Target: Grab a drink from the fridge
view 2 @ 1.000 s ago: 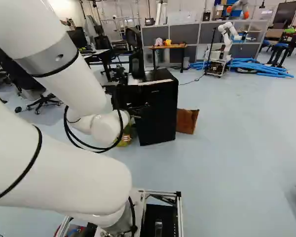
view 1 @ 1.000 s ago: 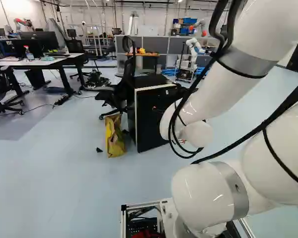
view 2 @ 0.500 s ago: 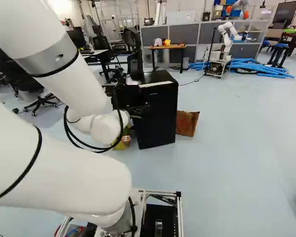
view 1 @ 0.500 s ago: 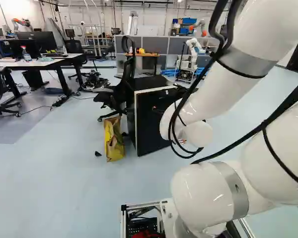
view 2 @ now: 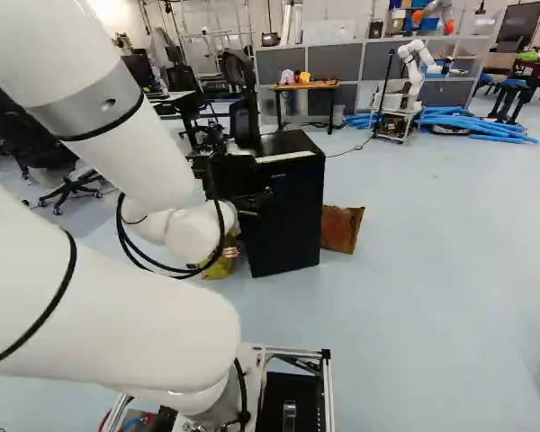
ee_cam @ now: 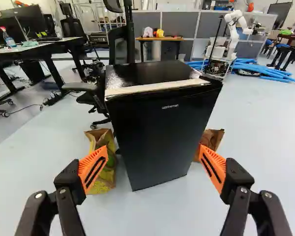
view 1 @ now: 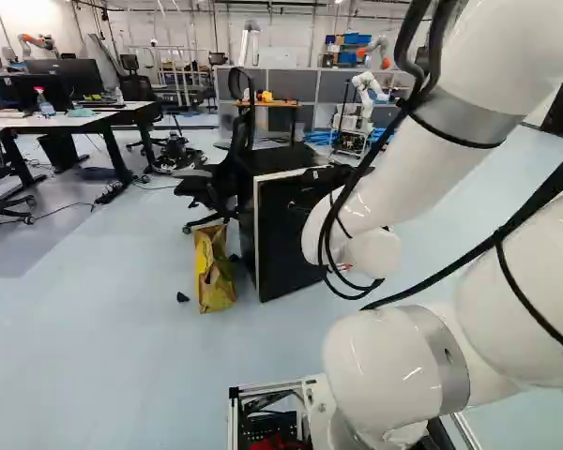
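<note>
Gripper (ee_cam: 154, 149), spread wide and empty, faces a black fridge (ee_cam: 150, 73); best drive up slowly, squared to its closed door (ee_cam: 160, 120)

Robotics lab: another robot (ee_cam: 233, 33) on cart (ee_cam: 217, 68), desks (view 1: 75, 121) with monitors (view 1: 45, 93), grey partitions (ee_cam: 176, 20), blue tubes (ee_cam: 265, 72).

Your white arm (view 1: 422, 155) bends out toward twelve o'clock; at its end, your black gripper (view 2: 255, 202) stands wide open, orange pads (ee_cam: 85, 166) facing each other from nine and three o'clock.
</note>
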You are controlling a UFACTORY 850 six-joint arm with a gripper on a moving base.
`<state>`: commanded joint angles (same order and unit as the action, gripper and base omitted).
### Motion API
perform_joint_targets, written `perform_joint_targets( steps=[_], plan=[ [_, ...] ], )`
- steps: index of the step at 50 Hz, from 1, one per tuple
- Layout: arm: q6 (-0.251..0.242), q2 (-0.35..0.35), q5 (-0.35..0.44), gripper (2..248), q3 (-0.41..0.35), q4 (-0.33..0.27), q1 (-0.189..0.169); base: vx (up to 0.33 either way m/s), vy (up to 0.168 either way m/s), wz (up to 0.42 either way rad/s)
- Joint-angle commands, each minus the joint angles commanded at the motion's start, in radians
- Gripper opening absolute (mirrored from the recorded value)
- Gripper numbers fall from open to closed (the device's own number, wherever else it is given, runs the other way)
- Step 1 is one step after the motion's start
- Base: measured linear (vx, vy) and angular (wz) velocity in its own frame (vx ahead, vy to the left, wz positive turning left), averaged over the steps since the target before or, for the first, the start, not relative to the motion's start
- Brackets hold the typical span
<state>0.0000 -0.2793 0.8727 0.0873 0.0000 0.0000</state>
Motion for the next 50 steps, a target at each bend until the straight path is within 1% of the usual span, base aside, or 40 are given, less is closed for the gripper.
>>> perform_joint_targets(
  steps=[50],
  plan=[
    [0.0,0.0,0.0,247,0.0,0.0,0.0,0.031,-0.001,-0.004]
  ],
)
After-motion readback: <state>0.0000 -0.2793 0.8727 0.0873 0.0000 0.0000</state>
